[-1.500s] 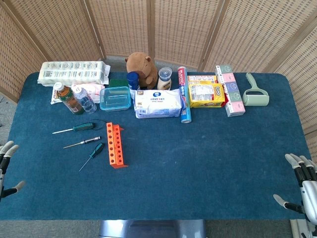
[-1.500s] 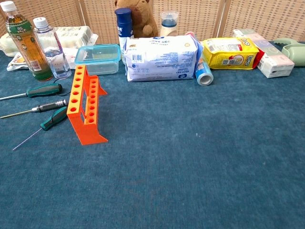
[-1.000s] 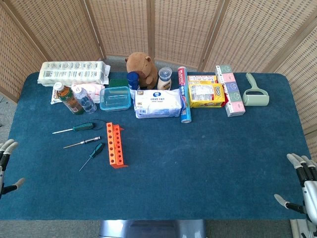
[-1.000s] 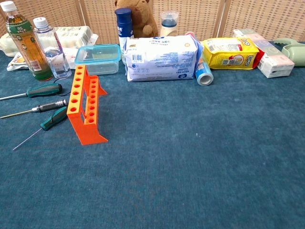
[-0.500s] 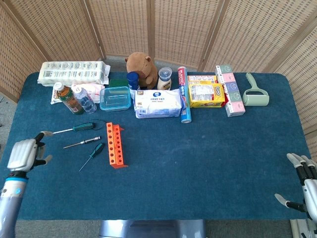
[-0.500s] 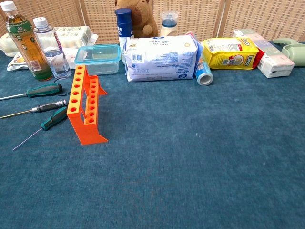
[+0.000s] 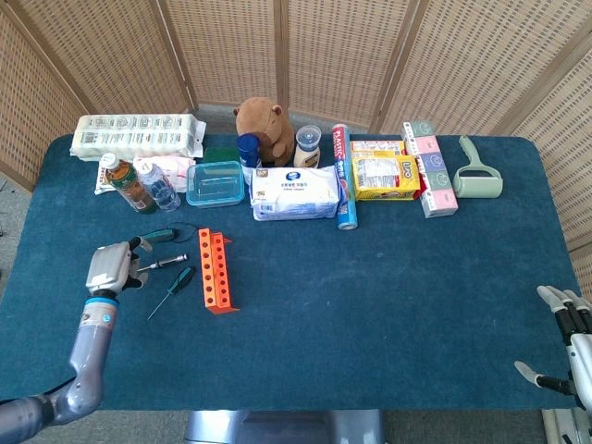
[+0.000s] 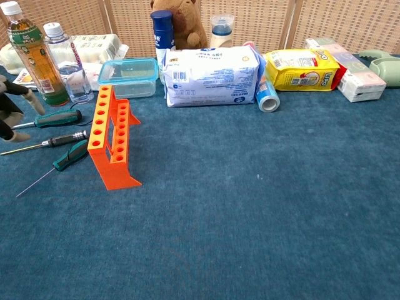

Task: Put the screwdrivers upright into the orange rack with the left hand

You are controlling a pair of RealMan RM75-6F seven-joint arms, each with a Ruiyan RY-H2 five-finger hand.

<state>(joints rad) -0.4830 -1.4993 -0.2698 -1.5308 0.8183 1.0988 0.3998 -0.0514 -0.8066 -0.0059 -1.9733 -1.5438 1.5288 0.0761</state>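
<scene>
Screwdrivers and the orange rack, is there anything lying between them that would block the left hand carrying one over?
Nothing visible does. The three screwdrivers lie on bare cloth just left of the orange rack, and the left hand hovers over their shafts, holding nothing.

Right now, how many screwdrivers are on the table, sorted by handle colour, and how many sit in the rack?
Green-handled screwdrivers: 2
Black-and-silver-handled screwdriver: 1
In the orange rack: 0
Total screwdrivers: 3, all lying flat.
</scene>
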